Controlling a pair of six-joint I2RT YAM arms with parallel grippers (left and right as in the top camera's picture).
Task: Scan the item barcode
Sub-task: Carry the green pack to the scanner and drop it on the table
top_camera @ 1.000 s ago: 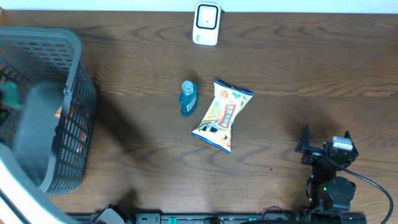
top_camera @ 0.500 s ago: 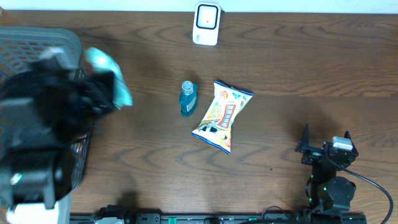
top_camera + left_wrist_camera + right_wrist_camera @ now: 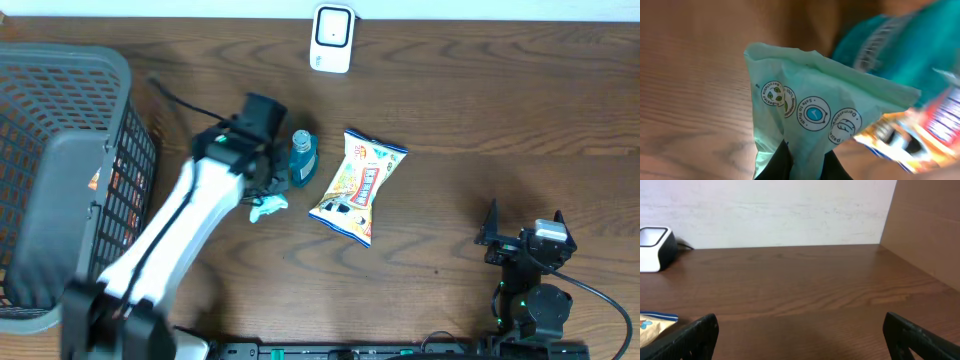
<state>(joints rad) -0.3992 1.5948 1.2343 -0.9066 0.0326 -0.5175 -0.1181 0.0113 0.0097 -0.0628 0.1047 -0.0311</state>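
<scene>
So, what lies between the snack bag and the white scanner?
Nothing: the overhead view shows only bare table between the snack bag and the white scanner.

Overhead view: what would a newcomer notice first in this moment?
The white left arm stretches diagonally from the grey basket toward the centre, its left claw shut on a pale green packet beside the blue bottle. Just right of the bottle lies a colourful snack bag, with the white scanner at the far edge.
</scene>
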